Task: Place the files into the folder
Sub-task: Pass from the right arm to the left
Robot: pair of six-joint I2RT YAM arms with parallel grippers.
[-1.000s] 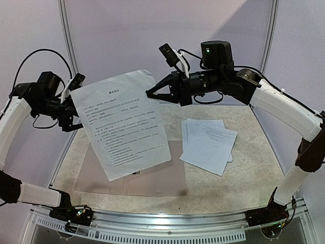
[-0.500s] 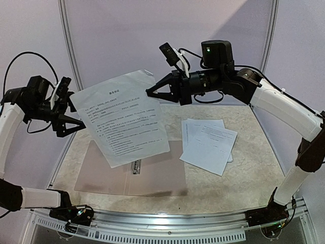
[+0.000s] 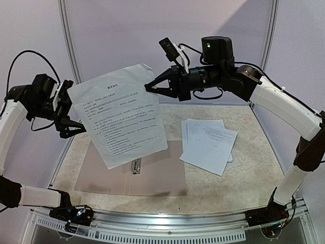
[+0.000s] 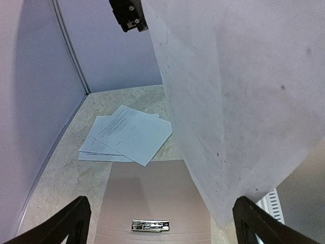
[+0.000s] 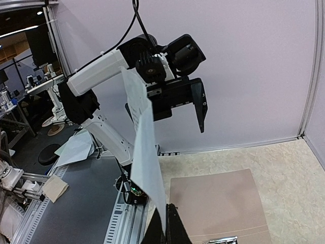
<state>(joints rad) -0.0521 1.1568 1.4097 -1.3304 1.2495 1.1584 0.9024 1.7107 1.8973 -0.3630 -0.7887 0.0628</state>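
Observation:
A printed white sheet [image 3: 122, 119], one of the files, hangs tilted in the air above the table. My right gripper [image 3: 149, 87] is shut on its upper right edge, and in the right wrist view the sheet [image 5: 147, 168] runs edge-on out of that shut gripper [image 5: 166, 226]. My left gripper [image 3: 72, 114] stands open at the sheet's left edge. In its wrist view the sheet's blank back [image 4: 244, 101] hangs just inside the right finger [image 4: 254, 221], unclamped. The taupe folder [image 3: 157, 178] lies open and flat below, its metal clip [image 3: 136, 166] showing. More files [image 3: 208, 145] are stacked to its right.
Pale walls close in the back and both sides, with a metal upright [image 3: 68, 46] behind the left arm. An aluminium rail [image 3: 162, 223] runs along the near edge. The marbled tabletop [image 3: 254, 178] shows right of the file stack.
My left gripper turned but stayed by the sheet's left edge, jaws wide. The right gripper rose slightly with the sheet.

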